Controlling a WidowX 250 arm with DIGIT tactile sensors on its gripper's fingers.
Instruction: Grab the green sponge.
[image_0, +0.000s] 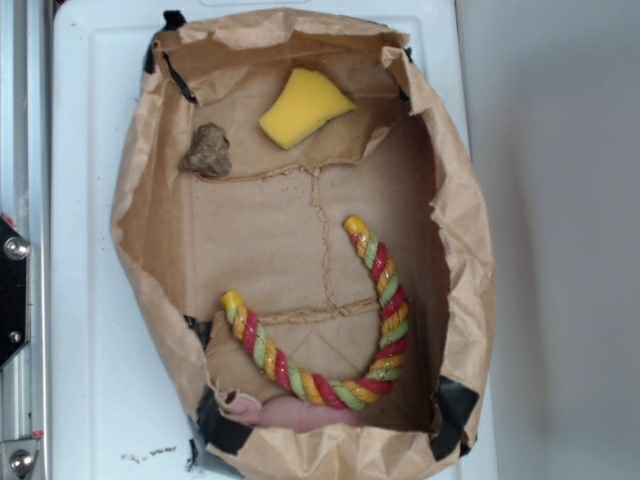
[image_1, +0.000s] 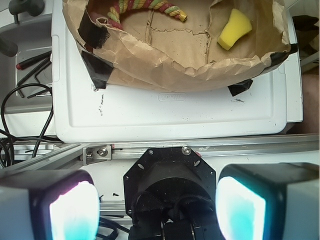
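The green sponge (image_0: 303, 106), a curved wedge with a bright yellow face, lies on the floor of an open brown paper bag (image_0: 470, 250) near its far end. In the wrist view the green sponge (image_1: 234, 29) sits at the top right inside the paper bag (image_1: 165, 60). My gripper (image_1: 157, 200) is open, its two glowing pads (image_1: 70, 210) wide apart with nothing between them. It hangs over the robot's black base, well back from the bag and the sponge. The exterior view shows no gripper.
A brown lumpy rock (image_0: 207, 152) lies left of the sponge. A red-yellow-green rope (image_0: 385, 300) curves across the bag's near half, with a pink piece (image_0: 300, 412) beside it. The bag rests on a white tray (image_1: 170, 115). An aluminium rail (image_1: 200, 147) and cables (image_1: 20, 110) lie nearby.
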